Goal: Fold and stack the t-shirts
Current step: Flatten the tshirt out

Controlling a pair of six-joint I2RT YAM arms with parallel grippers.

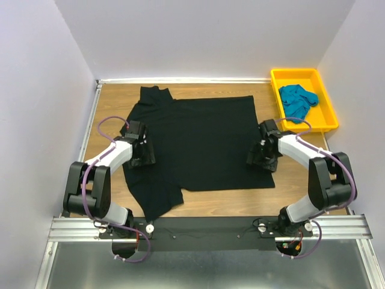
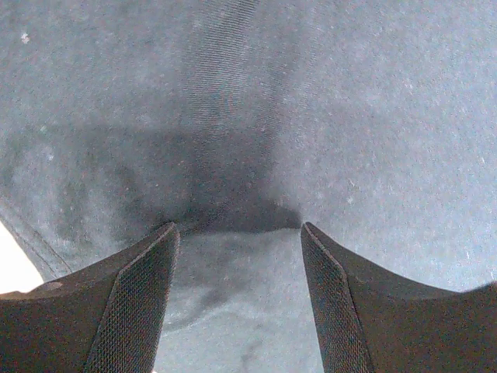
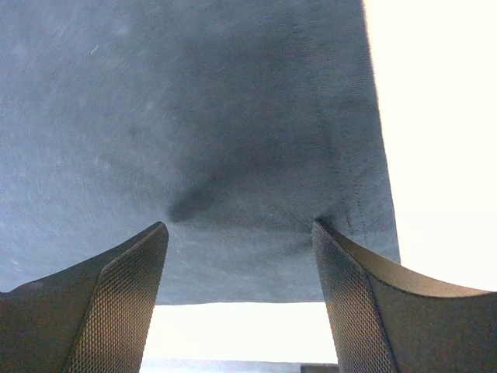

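The black t-shirt lies spread on the wooden table, with its collar at the left and a sleeve hanging toward the near left. My left gripper is open, its tips pressed down on the shirt's left part; black cloth fills that wrist view between the fingers. My right gripper is open, its tips down on the shirt's right edge near a corner. The teal-blue t-shirt lies crumpled in the yellow tray.
The yellow tray stands at the far right of the table. White walls enclose the table on the left, back and right. A metal rail runs along the near edge with both arm bases.
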